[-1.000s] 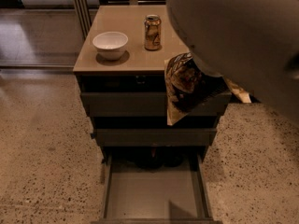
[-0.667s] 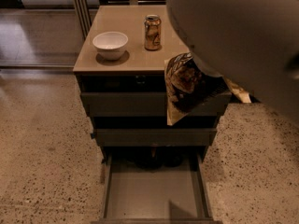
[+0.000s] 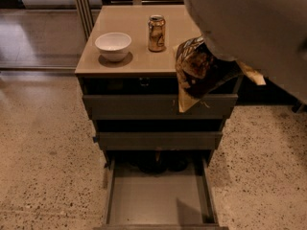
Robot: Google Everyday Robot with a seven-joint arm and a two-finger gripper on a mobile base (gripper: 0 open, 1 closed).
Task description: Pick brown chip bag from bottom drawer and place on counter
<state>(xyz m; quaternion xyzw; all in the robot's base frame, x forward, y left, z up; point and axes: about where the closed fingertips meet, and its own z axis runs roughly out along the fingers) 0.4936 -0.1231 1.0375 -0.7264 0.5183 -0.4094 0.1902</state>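
Observation:
The brown chip bag (image 3: 196, 71) hangs in the air at the counter's (image 3: 139, 63) front right corner, in front of the top drawer, with its cream end pointing down. My gripper (image 3: 229, 67) is at the bag's upper right edge, mostly hidden under my big grey arm (image 3: 249, 28), and is shut on the bag. The bottom drawer (image 3: 158, 200) is pulled out below, and its flat grey floor is bare.
A white bowl (image 3: 113, 46) and a gold drink can (image 3: 156, 32) stand on the counter. The two upper drawers (image 3: 153, 107) are pushed in. Dark things (image 3: 158, 164) sit in the shadow at the back of the bottom drawer. Speckled floor surrounds the cabinet.
The chip bag has risen a little with the gripper, and its top is now above the counter's edge. Bowl, can and drawers have not moved.

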